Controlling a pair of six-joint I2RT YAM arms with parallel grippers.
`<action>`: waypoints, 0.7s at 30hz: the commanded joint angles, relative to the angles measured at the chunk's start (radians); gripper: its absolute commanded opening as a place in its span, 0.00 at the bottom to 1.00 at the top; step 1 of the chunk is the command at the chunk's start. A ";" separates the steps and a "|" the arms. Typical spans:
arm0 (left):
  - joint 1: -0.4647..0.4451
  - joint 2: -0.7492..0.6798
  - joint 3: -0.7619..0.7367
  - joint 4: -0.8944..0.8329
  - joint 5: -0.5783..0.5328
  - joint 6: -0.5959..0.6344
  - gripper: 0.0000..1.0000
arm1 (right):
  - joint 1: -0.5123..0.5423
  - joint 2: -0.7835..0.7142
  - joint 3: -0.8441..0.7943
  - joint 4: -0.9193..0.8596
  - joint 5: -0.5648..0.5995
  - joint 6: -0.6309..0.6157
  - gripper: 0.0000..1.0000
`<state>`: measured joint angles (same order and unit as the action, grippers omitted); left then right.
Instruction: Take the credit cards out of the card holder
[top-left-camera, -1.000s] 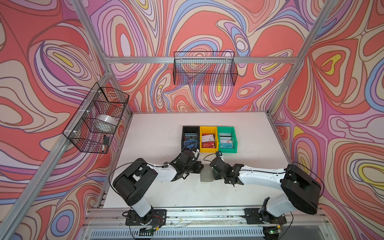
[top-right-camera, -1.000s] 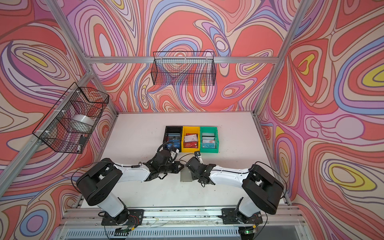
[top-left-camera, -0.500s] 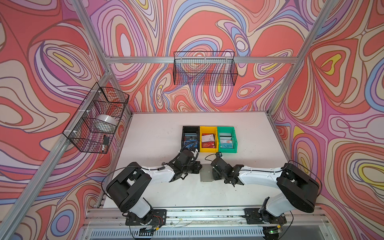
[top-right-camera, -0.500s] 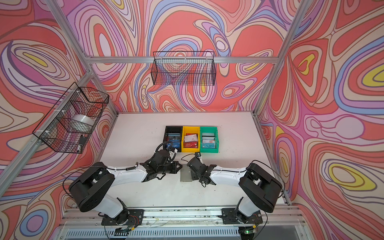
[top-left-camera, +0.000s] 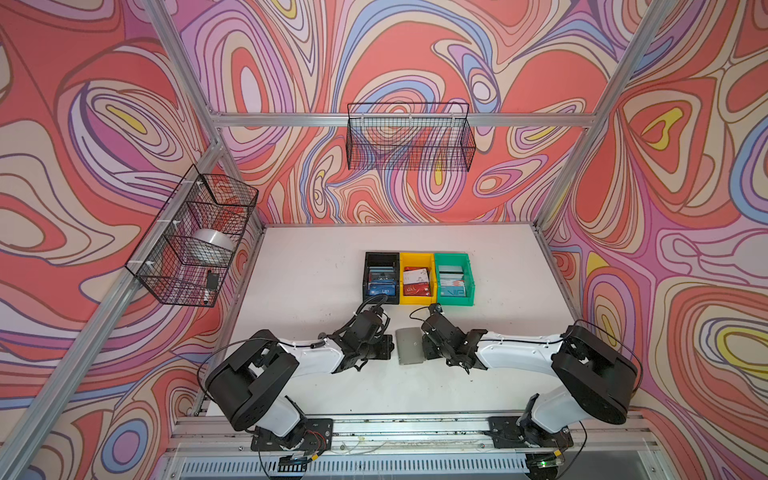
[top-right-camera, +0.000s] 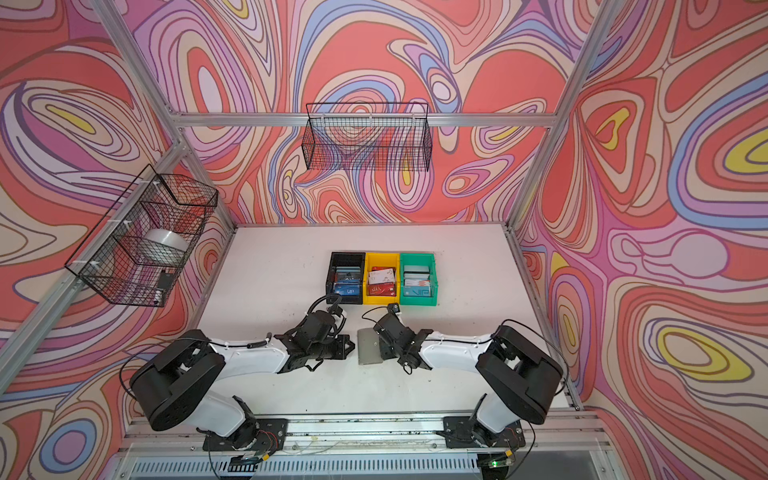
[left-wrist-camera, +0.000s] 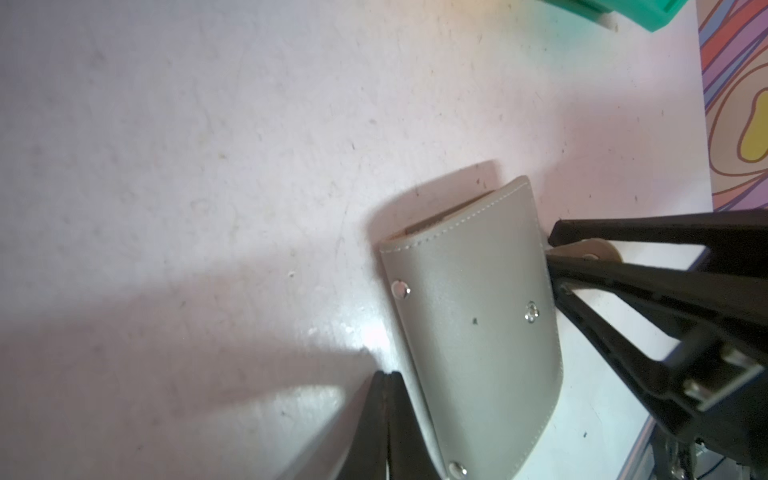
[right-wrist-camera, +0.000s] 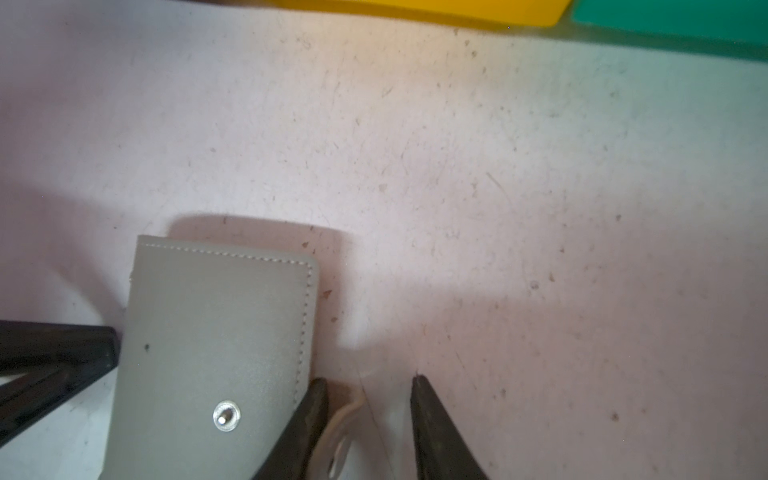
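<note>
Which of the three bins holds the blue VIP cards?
The black bin, left end of the row in both top views. The yellow bin holds a red VIP card, the green bin a teal VIP card.

card holder (top-left-camera: 409, 345) grey, pale stitching, silver studs. bench (top-left-camera: 316, 270) white, speckled. black bin (top-left-camera: 366, 272), yellow bin (top-left-camera: 417, 257), green bin (top-left-camera: 469, 277). walls (top-left-camera: 415, 50) red/pink/purple swirls. wire baskets (top-left-camera: 407, 166) black.

— How are the two arms posed?
— The left white-and-black robot arm (top-left-camera: 316, 359) and the right white-and-black robot arm (top-left-camera: 519, 357) both stretch forward and low. Their forearms are almost level, and their tips face each other near the middle.
— And the grippers?
— The left black two-finger gripper (left-wrist-camera: 384, 376) has its fingers pressed together. The right black two-finger gripper (right-wrist-camera: 369, 380) has its fingers apart, with a clear gap.
</note>
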<state>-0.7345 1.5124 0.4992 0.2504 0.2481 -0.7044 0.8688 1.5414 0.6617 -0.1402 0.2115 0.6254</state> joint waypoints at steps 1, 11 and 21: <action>-0.010 0.010 -0.004 -0.037 -0.026 -0.015 0.06 | -0.005 0.004 -0.019 0.004 -0.031 -0.008 0.36; -0.042 0.117 0.093 0.009 0.012 -0.011 0.06 | -0.005 -0.041 -0.010 0.028 -0.084 -0.024 0.36; -0.044 0.130 0.096 0.013 0.025 -0.009 0.06 | -0.005 -0.128 0.011 0.022 -0.105 -0.061 0.37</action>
<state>-0.7662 1.6165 0.5892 0.2848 0.2523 -0.7082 0.8589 1.4292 0.6548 -0.1410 0.1436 0.5915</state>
